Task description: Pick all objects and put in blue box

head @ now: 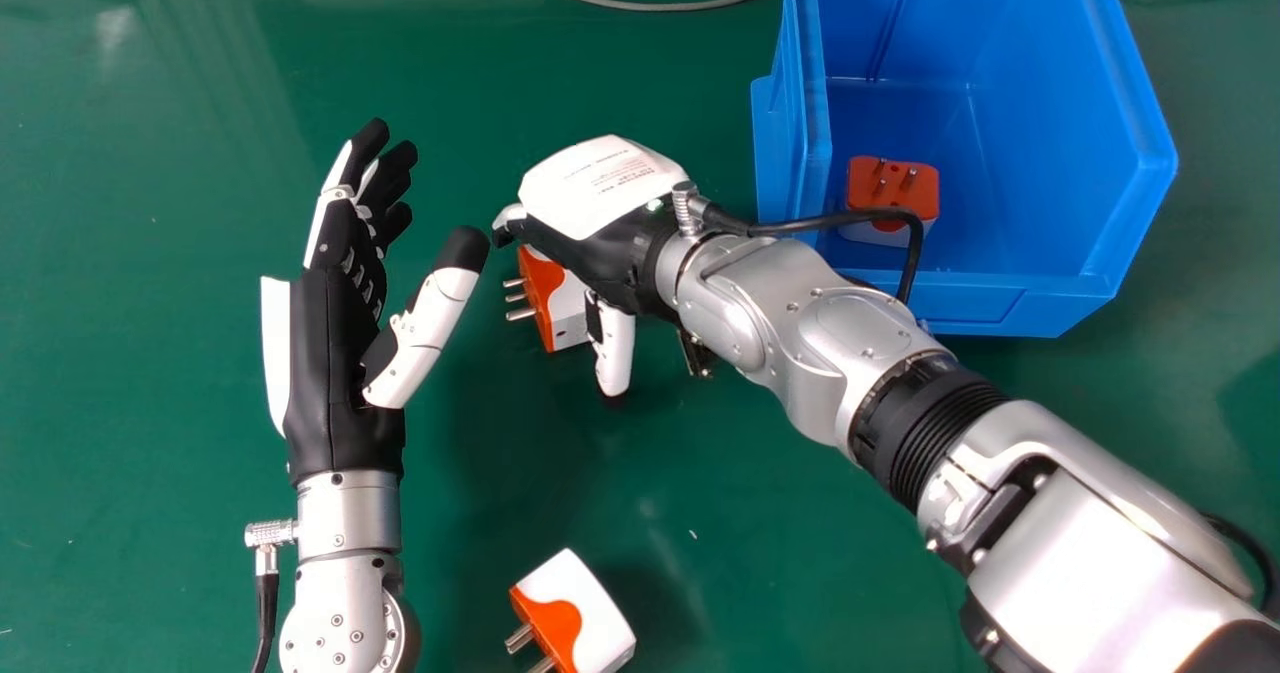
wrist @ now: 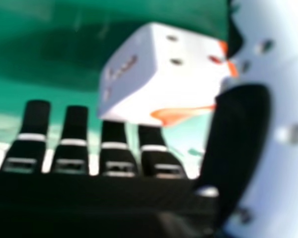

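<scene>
In the head view my right hand [head: 598, 193] is palm down over a white and orange plug adapter [head: 568, 315], its thumb on the near side. The right hand view has that adapter [wrist: 181, 82] between the thumb and the straight fingers of my right hand [wrist: 114, 198]; firm contact cannot be made out. Another adapter [head: 590, 608] lies at the near edge, prongs towards the lower left. A third adapter [head: 893, 188] rests inside the blue box [head: 1010, 303], prongs up. My left hand [head: 335, 353] is open and holds nothing, left of the right hand.
The blue box stands at the back right, just beyond my right forearm. A grey cable [head: 650, 5] runs along the far side of the green table [head: 150, 203]. Bare table surface stretches left of my left hand and between the two loose adapters.
</scene>
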Robot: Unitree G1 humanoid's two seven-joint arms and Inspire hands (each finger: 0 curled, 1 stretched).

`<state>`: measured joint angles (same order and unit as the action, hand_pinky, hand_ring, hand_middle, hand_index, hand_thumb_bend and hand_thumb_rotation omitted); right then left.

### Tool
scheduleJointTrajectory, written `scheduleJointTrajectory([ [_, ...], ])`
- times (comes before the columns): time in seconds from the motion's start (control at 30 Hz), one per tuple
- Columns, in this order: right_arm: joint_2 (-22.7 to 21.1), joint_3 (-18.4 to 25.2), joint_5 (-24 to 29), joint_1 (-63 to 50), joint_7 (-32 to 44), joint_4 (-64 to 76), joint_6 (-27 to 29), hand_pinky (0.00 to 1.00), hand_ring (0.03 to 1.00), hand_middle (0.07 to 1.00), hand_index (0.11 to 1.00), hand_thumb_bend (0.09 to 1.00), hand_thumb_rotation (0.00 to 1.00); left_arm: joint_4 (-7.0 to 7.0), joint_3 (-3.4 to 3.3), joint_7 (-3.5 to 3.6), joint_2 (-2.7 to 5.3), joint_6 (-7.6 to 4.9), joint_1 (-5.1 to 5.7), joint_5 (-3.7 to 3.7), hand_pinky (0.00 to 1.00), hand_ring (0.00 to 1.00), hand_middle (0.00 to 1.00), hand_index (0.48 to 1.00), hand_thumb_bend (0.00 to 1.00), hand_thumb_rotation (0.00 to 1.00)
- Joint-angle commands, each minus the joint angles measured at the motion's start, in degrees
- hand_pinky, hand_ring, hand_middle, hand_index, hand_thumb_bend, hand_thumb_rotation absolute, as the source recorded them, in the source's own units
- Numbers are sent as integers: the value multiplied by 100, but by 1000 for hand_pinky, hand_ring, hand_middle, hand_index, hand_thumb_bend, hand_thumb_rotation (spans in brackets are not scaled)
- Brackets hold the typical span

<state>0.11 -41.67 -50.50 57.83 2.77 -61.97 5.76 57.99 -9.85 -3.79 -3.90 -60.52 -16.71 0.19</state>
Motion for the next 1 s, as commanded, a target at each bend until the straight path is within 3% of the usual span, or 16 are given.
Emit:
scheduleJointTrajectory([
  [0.0,-20,-12,-20,175,-268,14,73,719,756,793,786,793,39,-32,30,15,-11,-87,-30,32,892,893,869,882,875,598],
  [0.07,-28,-26,-29,156,-442,-21,113,702,724,771,770,758,31,-23,23,56,-1,-103,-37,-11,889,892,869,882,876,599],
  [0.13,-19,2,5,126,-630,-54,149,702,724,771,770,758,31,-10,22,29,-12,-115,-49,17,889,892,869,882,876,599],
  [0.2,-1,30,43,112,-737,-74,159,675,691,716,752,716,25,-1,12,47,-9,-123,-56,-9,888,891,869,882,877,597],
  [0.3,9,31,58,99,-892,-77,178,529,564,631,659,647,16,-40,12,98,-4,-81,-30,-52,884,888,867,881,877,594],
  [0.4,5,30,55,70,-1095,-79,196,464,506,600,625,623,12,-54,13,135,-7,-60,-26,-59,883,889,867,881,879,593],
  [0.5,-1,68,101,31,-1282,-86,246,383,435,542,583,586,8,-36,8,100,-18,-78,-30,-10,883,891,869,884,881,592],
  [0.67,-6,176,221,-18,-1422,-99,354,355,412,511,569,560,5,-19,-1,121,-14,-78,-43,-33,884,891,869,883,880,591],
  [0.77,-9,206,234,-18,-1435,-111,390,350,404,507,565,549,4,0,7,70,-35,-107,-51,30,884,891,869,884,879,590],
  [0.97,-17,239,257,-32,-1420,-96,420,349,400,507,560,541,3,-55,9,131,-21,-47,-19,-26,884,891,870,883,876,591],
])
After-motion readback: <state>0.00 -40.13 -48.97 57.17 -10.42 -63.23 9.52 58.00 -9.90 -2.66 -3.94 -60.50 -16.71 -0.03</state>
